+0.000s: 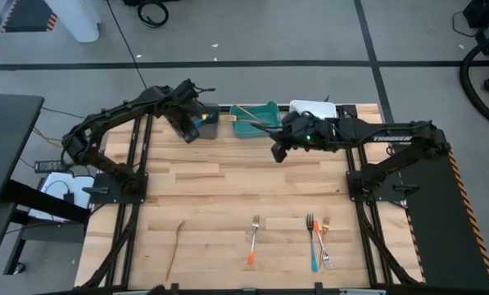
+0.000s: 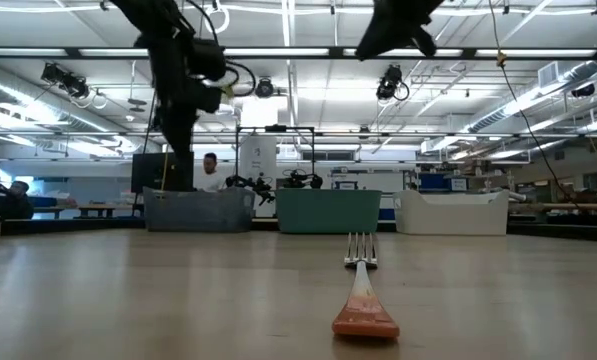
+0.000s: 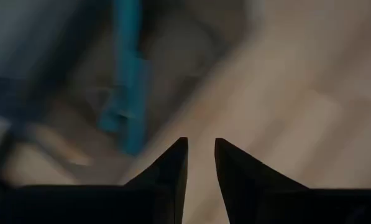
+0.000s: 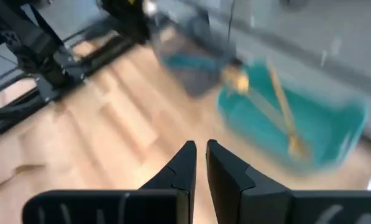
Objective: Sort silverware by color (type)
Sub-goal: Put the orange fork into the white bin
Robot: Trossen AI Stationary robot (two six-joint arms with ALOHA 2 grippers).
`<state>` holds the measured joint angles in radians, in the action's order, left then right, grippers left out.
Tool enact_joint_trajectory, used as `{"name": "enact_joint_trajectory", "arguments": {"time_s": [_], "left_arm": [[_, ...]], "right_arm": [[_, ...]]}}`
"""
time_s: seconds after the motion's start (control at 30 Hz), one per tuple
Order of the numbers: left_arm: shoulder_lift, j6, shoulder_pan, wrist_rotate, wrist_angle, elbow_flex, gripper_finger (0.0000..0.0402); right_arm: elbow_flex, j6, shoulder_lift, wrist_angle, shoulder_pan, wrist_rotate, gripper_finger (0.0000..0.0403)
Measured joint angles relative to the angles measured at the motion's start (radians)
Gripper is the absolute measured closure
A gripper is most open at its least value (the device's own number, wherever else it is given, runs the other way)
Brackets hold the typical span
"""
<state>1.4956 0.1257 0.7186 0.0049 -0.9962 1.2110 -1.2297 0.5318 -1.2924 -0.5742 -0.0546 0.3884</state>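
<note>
At the table's far edge, a blue-handled utensil (image 1: 200,120) lies in the grey bin (image 1: 208,129). It shows blurred in the left wrist view (image 3: 128,87). My left gripper (image 1: 187,131) hangs open just above that bin, its fingers (image 3: 201,146) clear of the utensil. Tan-handled utensils (image 4: 284,112) lie in the teal bin (image 1: 256,123). My right gripper (image 1: 277,153) hovers on the near side of the teal bin, its fingers (image 4: 201,148) a narrow gap apart with nothing between them. Near the front edge lie an orange fork (image 1: 253,240), a blue fork (image 1: 312,242) and another orange fork (image 1: 325,242).
A white bin (image 1: 314,108) stands right of the teal one at the far edge. Bare wood lies open across the table's middle (image 1: 244,184). A thin brown utensil lies on the near left. A person (image 2: 210,170) stands in the room behind.
</note>
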Motion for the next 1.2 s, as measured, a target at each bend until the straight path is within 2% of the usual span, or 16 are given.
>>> {"name": "enact_joint_trajectory", "arguments": {"time_s": [0.1,0.27,0.47,0.63,0.83,1.2], "left_arm": [[-0.054,-0.056,-0.055,0.105,-0.045,0.000,0.0312],[-0.123,-0.113,-0.198,0.125,-0.047,-0.015,0.0312],[-0.146,-0.162,-0.376,0.125,-0.018,-0.016,0.0312],[-0.145,-0.247,-0.476,0.124,0.019,-0.016,0.0312],[-0.144,-0.362,-0.565,0.120,0.111,-0.016,0.0312],[-0.144,-0.556,-0.706,0.097,0.225,-0.016,0.0312]], "right_arm": [[0.000,0.216,0.007,-0.137,0.046,-0.040,0.0357],[0.033,0.576,-0.015,-0.316,0.156,-0.168,0.0357],[0.127,0.957,-0.047,-0.292,0.341,-0.288,0.0357],[0.179,1.231,-0.093,-0.282,0.493,-0.350,0.0357],[0.206,1.373,-0.194,-0.281,0.627,-0.414,0.0357],[0.206,1.373,-0.371,-0.278,0.754,-0.468,0.0357]]}}
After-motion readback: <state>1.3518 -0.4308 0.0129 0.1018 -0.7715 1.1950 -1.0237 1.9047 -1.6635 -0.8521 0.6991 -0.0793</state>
